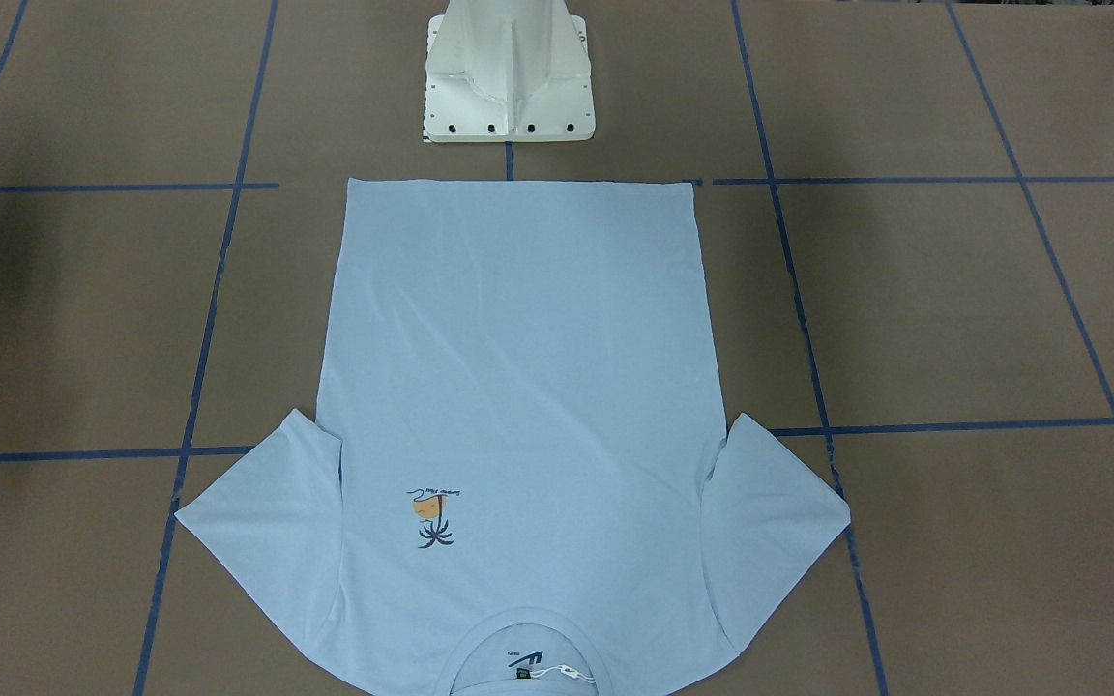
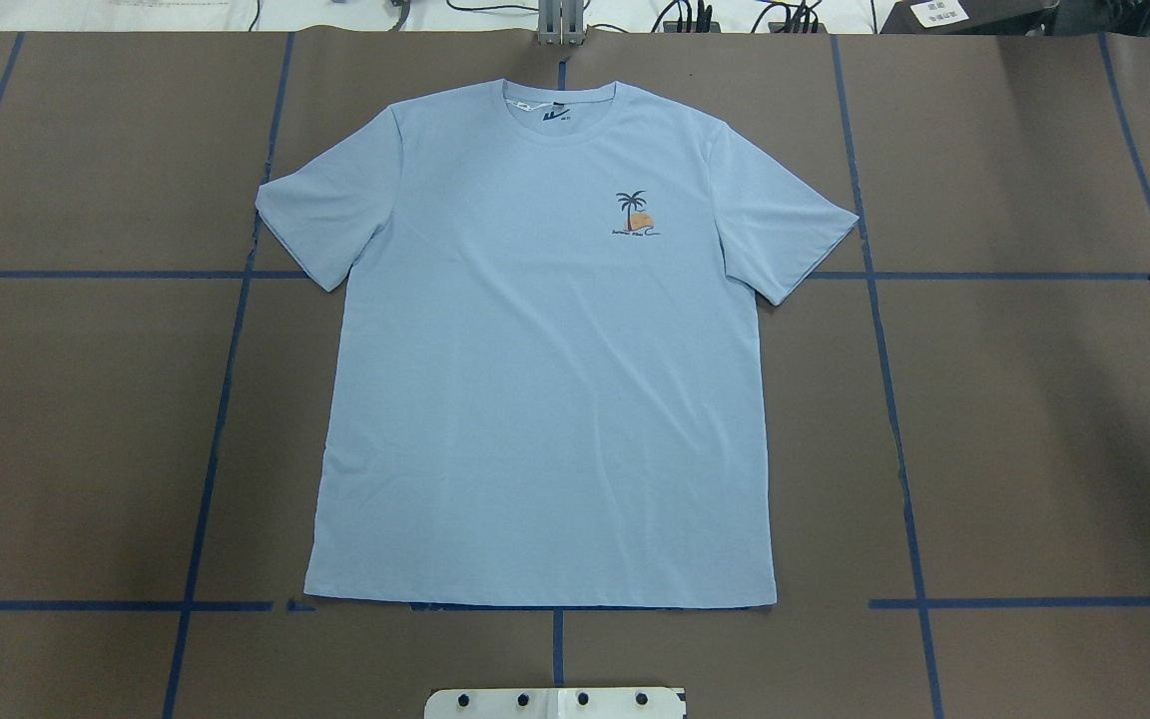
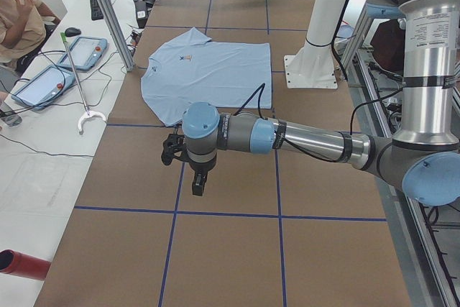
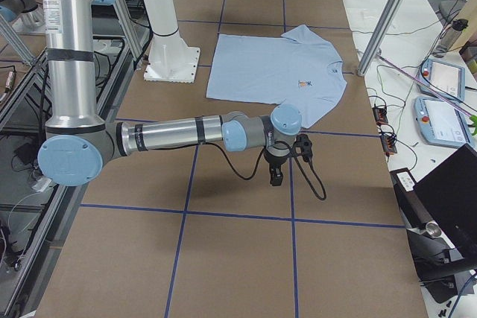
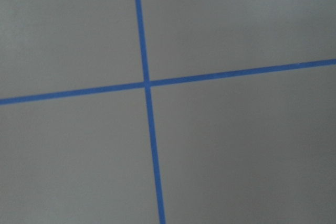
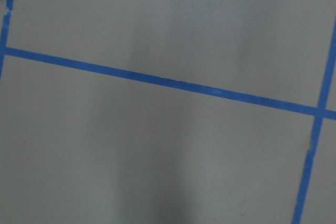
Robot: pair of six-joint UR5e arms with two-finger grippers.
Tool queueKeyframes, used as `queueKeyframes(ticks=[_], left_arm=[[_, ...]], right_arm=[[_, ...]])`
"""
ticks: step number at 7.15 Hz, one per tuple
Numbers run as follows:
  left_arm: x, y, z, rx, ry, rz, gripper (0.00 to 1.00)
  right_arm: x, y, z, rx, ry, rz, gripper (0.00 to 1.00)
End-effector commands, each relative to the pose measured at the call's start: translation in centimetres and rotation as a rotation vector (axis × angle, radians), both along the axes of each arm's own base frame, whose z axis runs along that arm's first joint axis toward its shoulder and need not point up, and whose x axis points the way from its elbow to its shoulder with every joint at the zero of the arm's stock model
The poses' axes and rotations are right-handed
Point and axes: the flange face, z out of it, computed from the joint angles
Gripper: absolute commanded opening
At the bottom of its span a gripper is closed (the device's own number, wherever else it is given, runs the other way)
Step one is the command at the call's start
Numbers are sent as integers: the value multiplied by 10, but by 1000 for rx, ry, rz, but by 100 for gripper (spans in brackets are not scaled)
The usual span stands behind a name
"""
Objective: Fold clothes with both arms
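Note:
The light blue t-shirt (image 1: 518, 387) lies flat and spread out, face up, on the brown table, sleeves out. In the overhead view (image 2: 545, 379) its collar is at the far side and its hem is near the robot's base. The orange-and-navy chest print (image 2: 635, 213) and the dark neck label (image 2: 555, 113) show. My left gripper (image 3: 198, 185) hangs well above bare table, well apart from the shirt's sleeve. My right gripper (image 4: 276, 176) hangs the same way off the other sleeve. I cannot tell whether either is open or shut. Both wrist views show only table and blue tape.
The white pedestal base (image 1: 509, 87) stands just behind the shirt's hem. Blue tape lines (image 2: 226, 399) grid the table. A person (image 3: 18, 5), tablets (image 3: 83, 52) and a grabber stick (image 3: 75, 70) are at the far side bench. A black laptop (image 4: 455, 199) sits there too.

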Motion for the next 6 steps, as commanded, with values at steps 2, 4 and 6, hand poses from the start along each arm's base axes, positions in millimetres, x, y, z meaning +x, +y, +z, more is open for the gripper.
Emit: queueKeyframes(ticks=[2, 4, 6], left_arm=[[5, 1, -13, 47, 66, 7, 100], [7, -1, -8, 38, 94, 16, 99], [9, -3, -11, 58, 94, 20, 99]], right_arm=[[-118, -117, -72, 16, -63, 37, 100], [-186, -143, -117, 25, -98, 207, 98], [-251, -126, -122, 68, -65, 372, 93]])
